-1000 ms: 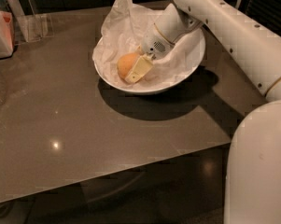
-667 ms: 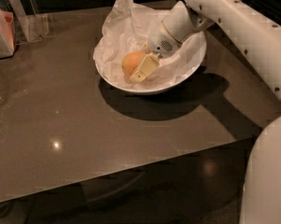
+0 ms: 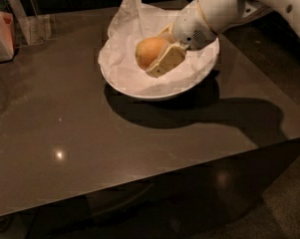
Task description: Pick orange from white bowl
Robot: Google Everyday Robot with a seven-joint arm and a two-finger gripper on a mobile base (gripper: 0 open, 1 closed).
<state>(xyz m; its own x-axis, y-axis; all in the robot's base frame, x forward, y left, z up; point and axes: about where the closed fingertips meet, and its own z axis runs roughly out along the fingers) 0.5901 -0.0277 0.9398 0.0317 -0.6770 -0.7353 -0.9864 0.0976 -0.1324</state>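
The orange (image 3: 148,51) is a small round orange-tan fruit held over the middle of the white bowl (image 3: 139,87), which is lined with crinkled white paper. My gripper (image 3: 162,51) reaches in from the upper right and is shut on the orange. One cream-coloured finger (image 3: 165,61) lies against its near right side, the other is mostly hidden behind the fruit. The white wrist (image 3: 199,21) hangs over the bowl's right half. The orange looks lifted slightly above the paper.
The bowl stands on a dark glossy table (image 3: 89,148). A white container with an orange side (image 3: 1,34) and a clear plastic stand (image 3: 32,24) sit at the far left. The table's front edge runs along the bottom, its right edge near the arm.
The gripper with the orange in it has risen a little and drawn back to the upper right. The bowl stays in place.
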